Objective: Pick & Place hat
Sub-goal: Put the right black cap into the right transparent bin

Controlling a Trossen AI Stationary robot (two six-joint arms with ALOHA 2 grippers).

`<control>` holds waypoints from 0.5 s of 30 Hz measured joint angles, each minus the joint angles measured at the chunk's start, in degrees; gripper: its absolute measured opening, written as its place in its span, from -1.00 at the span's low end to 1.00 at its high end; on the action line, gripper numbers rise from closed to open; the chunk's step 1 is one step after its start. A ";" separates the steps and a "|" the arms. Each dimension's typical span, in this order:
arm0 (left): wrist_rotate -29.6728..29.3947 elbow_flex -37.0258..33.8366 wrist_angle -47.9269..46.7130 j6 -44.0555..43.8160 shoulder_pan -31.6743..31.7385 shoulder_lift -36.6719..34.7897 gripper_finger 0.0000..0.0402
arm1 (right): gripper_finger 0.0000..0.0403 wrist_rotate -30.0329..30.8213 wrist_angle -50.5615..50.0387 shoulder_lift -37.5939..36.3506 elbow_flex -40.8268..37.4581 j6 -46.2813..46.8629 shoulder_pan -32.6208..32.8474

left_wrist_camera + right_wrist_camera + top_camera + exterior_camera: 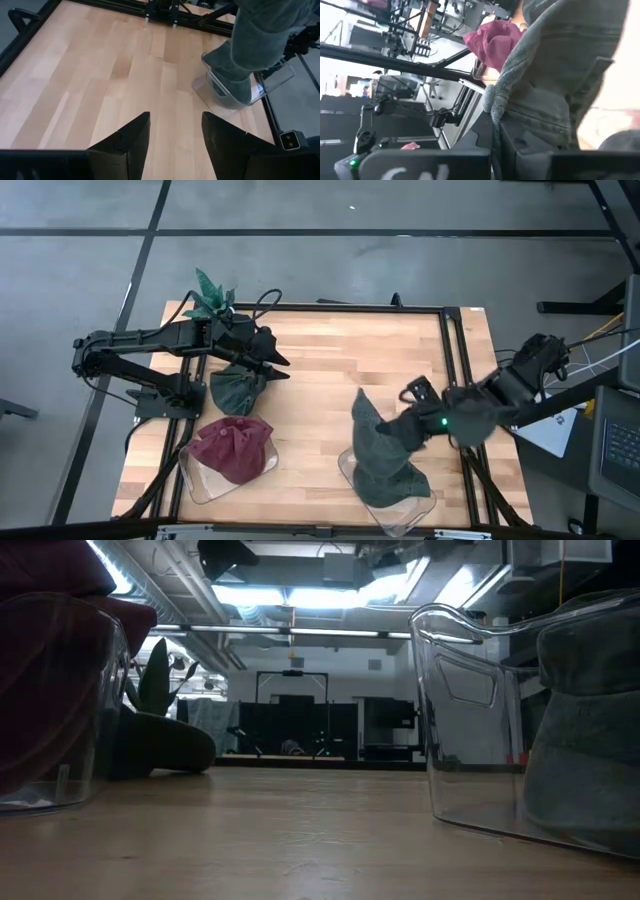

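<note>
A wooden table [320,370] seen from above, with a dark robot arm at each side. On the right, the right gripper [408,423] is clamped shut on a grey-green hat [378,448], holding it in the air above another green hat in a clear plastic bin [432,502] near the front right edge of the table. The right wrist view shows the grey fabric pinched at the fingers, with a seam and a small eyelet visible.

On the left, the left gripper [280,367] hovers with its fingers apart and nothing between them, above a dark green hat [237,389] lying on the table. In front of that hat, a dark red hat [234,448] fills a second clear bin [195,480]. A green leafy plant [211,297] stands at the far left corner.

Possible trouble, as a judgement: the grey-green hat is still in the air above the bin, so letting go now could leave cloth draped over the rim or let it slump out. Cloth catching on the rim could also tip or drag the light plastic bin.

No brand name, label or readable writing shows in any view, apart from cut-off white lettering on the right gripper
</note>
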 joint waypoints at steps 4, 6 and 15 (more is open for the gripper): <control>-0.01 0.00 0.01 -0.43 0.00 0.02 -0.14 | -0.98 3.50 -0.85 1.70 0.00 5.09 4.08; -0.01 0.00 0.01 -0.42 0.00 0.02 -0.14 | -0.98 4.22 -0.90 2.75 0.00 7.32 5.56; -0.01 -0.02 0.01 -0.44 0.00 0.02 -0.14 | -0.98 5.63 -5.69 7.25 0.00 15.91 9.94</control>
